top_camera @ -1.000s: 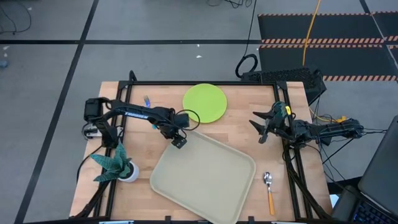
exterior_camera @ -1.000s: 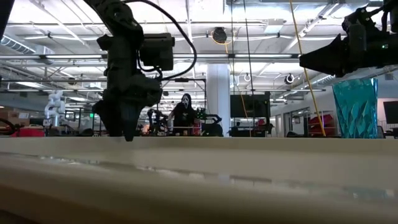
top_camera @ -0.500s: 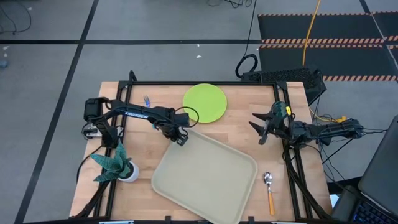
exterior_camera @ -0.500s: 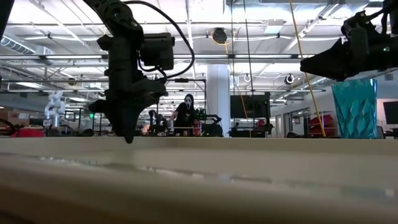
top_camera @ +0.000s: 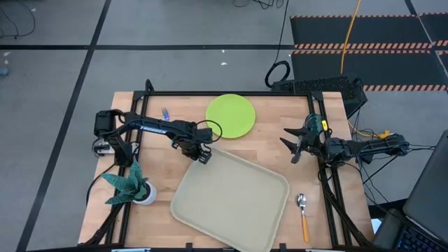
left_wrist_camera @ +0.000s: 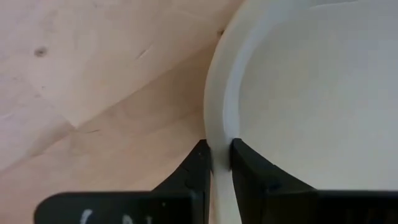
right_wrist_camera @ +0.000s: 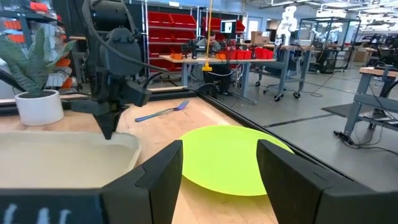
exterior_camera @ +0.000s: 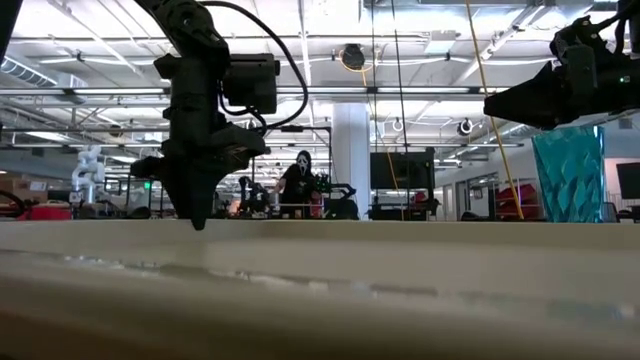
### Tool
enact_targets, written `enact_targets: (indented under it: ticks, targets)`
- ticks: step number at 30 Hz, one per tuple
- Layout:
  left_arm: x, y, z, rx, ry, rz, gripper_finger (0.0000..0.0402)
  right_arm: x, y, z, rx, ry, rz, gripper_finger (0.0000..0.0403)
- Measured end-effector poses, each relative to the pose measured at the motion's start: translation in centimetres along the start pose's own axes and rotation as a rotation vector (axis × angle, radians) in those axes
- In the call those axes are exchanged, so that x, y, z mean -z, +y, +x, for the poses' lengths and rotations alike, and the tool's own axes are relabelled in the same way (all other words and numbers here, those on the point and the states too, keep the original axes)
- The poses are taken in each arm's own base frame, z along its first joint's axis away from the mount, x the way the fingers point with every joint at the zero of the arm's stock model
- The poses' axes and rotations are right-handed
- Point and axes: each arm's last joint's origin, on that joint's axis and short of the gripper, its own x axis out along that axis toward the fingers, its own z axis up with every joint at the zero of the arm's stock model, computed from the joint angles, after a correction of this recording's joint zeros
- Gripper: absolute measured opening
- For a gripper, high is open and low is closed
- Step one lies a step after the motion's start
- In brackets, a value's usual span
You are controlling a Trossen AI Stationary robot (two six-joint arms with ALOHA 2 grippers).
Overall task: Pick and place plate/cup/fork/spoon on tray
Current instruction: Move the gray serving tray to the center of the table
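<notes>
Two dark arms work over a pale wooden desk (top_camera: 318,189) with visible grain and a black metal frame. The left tool (top_camera: 201,155) is at the tray's far left corner; in the left wrist view its fingers (left_wrist_camera: 194,171) are clamped on the thin raised rim, one finger outside and one inside. The tray (top_camera: 231,199) is beige, smooth, rectangular w/ rounded corners; it lies turned at an angle in the middle-front of the desk.

The right tool (top_camera: 292,145) hangs above the desk's right side, well apart from the tray, its fingers spread wide and holding nothing.

The plate (top_camera: 230,115) is flat, round, lime-green, matte; it lies at the desk's far edge, near the tray's corner but not touching. The fork (top_camera: 166,113), blue slim handle, lies left of the plate. The spoon (top_camera: 302,213), orange handle and shiny metal bowl, lies right of the tray near the front. The cup (exterior_camera: 571,174), translucent teal w/ facets, shows in the low view, at right, and in the high view, partly hidden by the right tool.

A plant (top_camera: 126,182) w/ pointed teal leaves in a white pot stands at the front left.
</notes>
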Motion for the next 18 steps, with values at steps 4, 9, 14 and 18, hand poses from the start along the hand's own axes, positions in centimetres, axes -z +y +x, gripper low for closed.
enact_targets:
  ticks: [4, 9, 14, 18]
  targets:
    - [0.0, 0.1, 0.0, -0.011, 0.000, -0.013, 0.0043, 0.1, 0.2, 0.0, -0.080, 0.011, 0.022, 0.0200]
    - [-0.2, 0.8, -0.1, -0.071, -0.005, -0.042, 0.0043, 0.2, 0.3, 0.0, -0.114, 0.026, 0.071, 0.0200]
    - [-0.8, 1.2, -0.3, -0.080, -0.038, -0.045, 0.0043, 0.3, 0.6, 0.1, -0.178, 0.051, 0.092, 0.0199]
    - [-0.8, 1.2, -0.4, -0.077, -0.049, -0.036, 0.0043, 0.4, 0.8, 0.0, -0.256, 0.061, 0.096, 0.0199]
